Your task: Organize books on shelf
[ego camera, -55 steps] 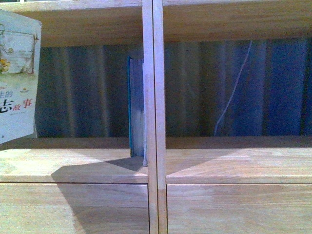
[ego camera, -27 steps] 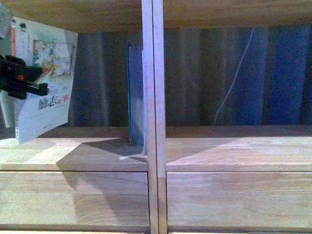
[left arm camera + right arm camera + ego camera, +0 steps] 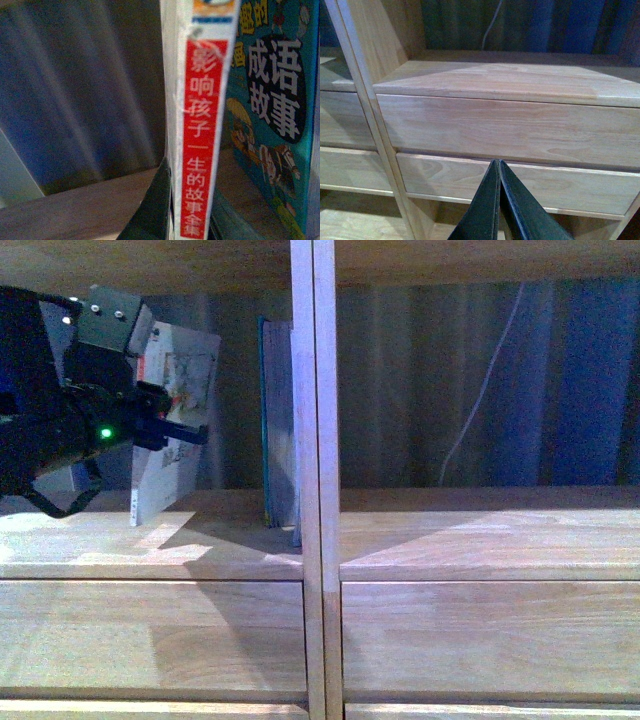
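At left of the front frame, left gripper (image 3: 185, 430) clamped on a thin pale paperback (image 3: 172, 420), held tilted with its lower corner just above the board of the light-wood shelf (image 3: 420, 540), left compartment; up close from the left wrist, red-and-white spine (image 3: 202, 125) pinched between the dark fingers (image 3: 152, 210). At centre frame, standing upright against the double central upright (image 3: 314, 440), a taller teal book (image 3: 275, 430), near the paperback but apart. In the right wrist frame, right gripper (image 3: 498, 200) closed on nothing, fingertips meeting before the drawer fronts (image 3: 510, 130).
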